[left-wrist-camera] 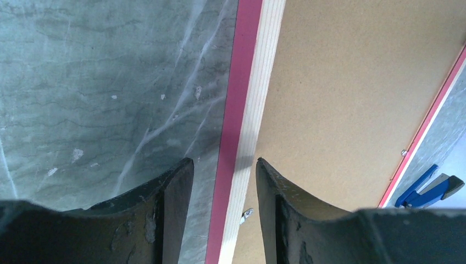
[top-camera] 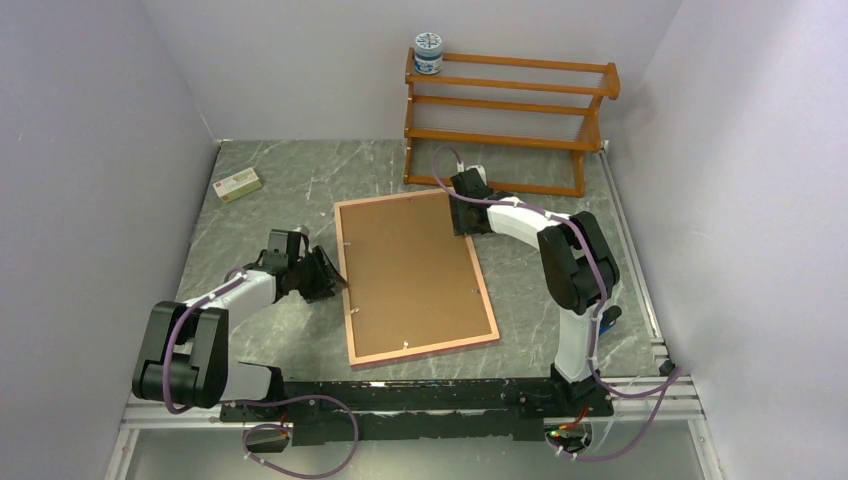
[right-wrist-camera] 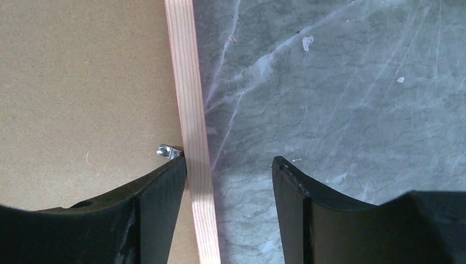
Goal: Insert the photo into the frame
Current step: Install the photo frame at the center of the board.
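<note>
Treat frame as stiff, light, likely fragile-paned; take by the long sides, straddled by left gripper and right gripper, jaws apart, clamping nothing.

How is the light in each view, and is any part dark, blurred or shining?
Top external view: soft, even light, only faint shadows under the arms, the frame sharp. Left wrist view: the left gripper is very dark; a shadow crosses the frame's pale rail. Right wrist view: the marbled table is sharp and the metal clip glints.
</note>
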Motion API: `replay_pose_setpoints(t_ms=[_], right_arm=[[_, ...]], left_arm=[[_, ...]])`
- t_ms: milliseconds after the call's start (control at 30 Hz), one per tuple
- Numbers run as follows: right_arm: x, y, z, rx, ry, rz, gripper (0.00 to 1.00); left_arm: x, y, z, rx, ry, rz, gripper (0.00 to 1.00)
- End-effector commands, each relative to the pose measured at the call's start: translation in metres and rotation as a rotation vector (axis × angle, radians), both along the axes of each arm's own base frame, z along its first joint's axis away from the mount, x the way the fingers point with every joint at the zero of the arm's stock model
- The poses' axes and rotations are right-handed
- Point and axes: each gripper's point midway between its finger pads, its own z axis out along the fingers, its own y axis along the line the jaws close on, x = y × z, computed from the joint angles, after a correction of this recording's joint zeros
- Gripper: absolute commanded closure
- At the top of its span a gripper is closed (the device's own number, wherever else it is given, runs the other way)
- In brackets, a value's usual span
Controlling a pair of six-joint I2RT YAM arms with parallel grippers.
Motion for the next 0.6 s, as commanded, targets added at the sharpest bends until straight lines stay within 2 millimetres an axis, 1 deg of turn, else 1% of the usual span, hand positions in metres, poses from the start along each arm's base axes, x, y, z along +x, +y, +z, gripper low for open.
replay_pose_setpoints(t_ms=[0, 133, 200, 300, 367, 467, 567], right_arm=[[0.014, 0.005, -0.019, 0.016, -0.028, 0.003, 0.34], [0.011, 0.011, -0.024, 0.026, -0.002, 0.039, 0.33], [0.007, 0.016, -0.027, 0.047, 0.017, 0.081, 0.36], [0.000, 0.023, -0.028, 0.074, 0.049, 0.143, 0.43], [-0.004, 0.025, -0.026, 0.101, 0.063, 0.168, 0.47], [-0.009, 0.029, -0.021, 0.156, 0.066, 0.190, 0.47], [-0.009, 0.028, -0.021, 0.177, 0.072, 0.191, 0.46]], left_arm=[[-0.007, 0.004, -0.011, 0.033, 0.039, -0.015, 0.48], [-0.007, 0.004, -0.012, 0.032, 0.040, -0.015, 0.48], [-0.007, 0.004, -0.011, 0.034, 0.039, -0.017, 0.48], [-0.008, 0.005, -0.011, 0.035, 0.040, -0.017, 0.48], [-0.009, 0.005, -0.011, 0.037, 0.041, -0.019, 0.48], [-0.009, 0.005, -0.012, 0.037, 0.041, -0.019, 0.49], [-0.008, 0.004, -0.011, 0.032, 0.038, -0.018, 0.49]])
